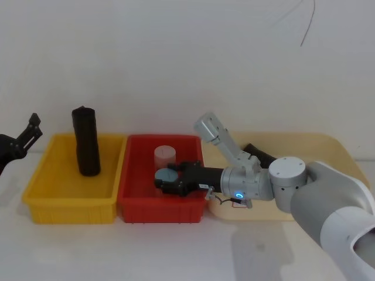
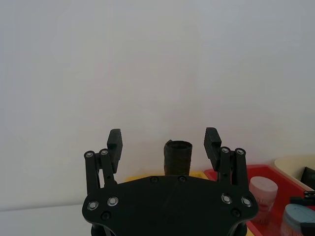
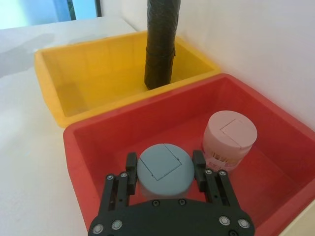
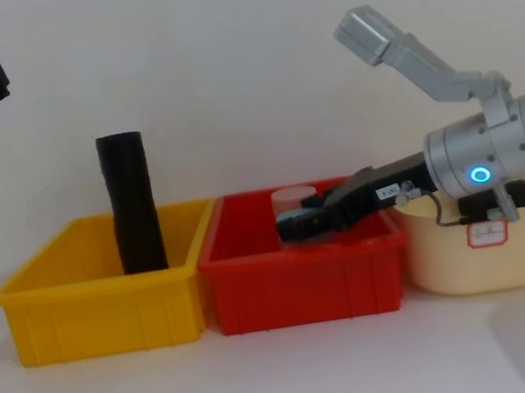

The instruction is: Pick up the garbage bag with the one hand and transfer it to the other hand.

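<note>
The garbage bag (image 1: pixel 87 141), a matte-black roll, stands upright at the back of a yellow bin (image 1: pixel 69 209); it rises above the rim in the chest view (image 4: pixel 132 203). My left gripper (image 1: pixel 33 129) hangs open in the air to the left of the yellow bin, apart from the roll. From the left wrist the roll (image 2: pixel 177 157) shows farther off, between the spread fingers (image 2: pixel 114 142). My right gripper (image 1: pixel 167 179), on the arm with the blue ring, reaches into the red bin (image 1: pixel 158 212) and is shut on a blue-lidded jar (image 3: pixel 165 169).
A pink jar (image 1: pixel 165 155) stands in the red bin just behind the blue-lidded one. A second black roll (image 1: pixel 262 156) lies in the cream tray (image 1: pixel 328 144) on the right, partly behind my right arm. The three containers stand side by side.
</note>
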